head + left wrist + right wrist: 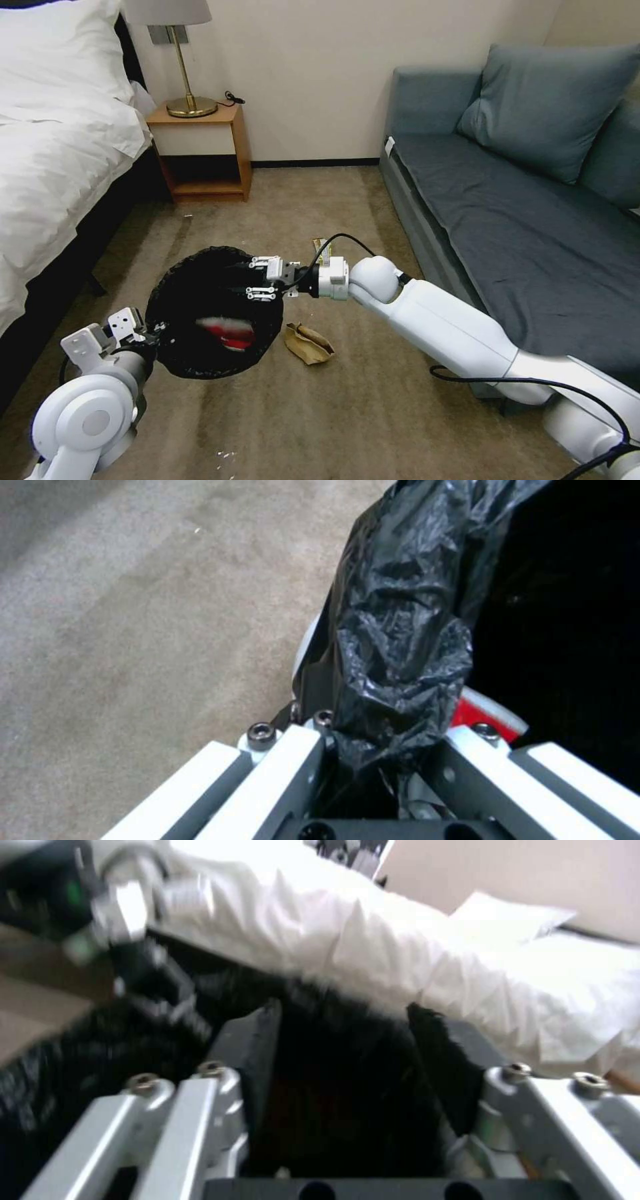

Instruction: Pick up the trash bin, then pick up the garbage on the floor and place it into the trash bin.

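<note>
Right gripper (261,278) reaches across over the far-right rim of the small round trash bin with the glossy black bag liner (200,293), fingers spread, nothing between them. The right wrist view agrees: both fingers (257,1050) apart over the dark bin mouth, white bed linen (413,955) behind.

Left gripper (137,327) sits at the bin's near-left edge, pinched on the bin rim. In the left wrist view a bunched fold of the black liner (400,645) runs down between its fingers (293,760), and a sliver of white bin wall shows beside it. Whether the bin's base touches the floor: can't tell.

Red-and-white snack packet (229,331) is dropping into the bin, just released by the right gripper; its red edge also shows in the left wrist view (490,720).

Crumpled tan paper bag (309,343) lies on the beige carpet (347,413) just right of the bin, not touching it. A small yellow-brown snack wrapper (320,245) is on the carpet behind the right wrist, partly hidden by the cable.

Surroundings: white-sheeted bed (60,147) left, wooden nightstand (203,150) with brass lamp (183,60) against the far wall, grey-blue sofa (527,220) right.
</note>
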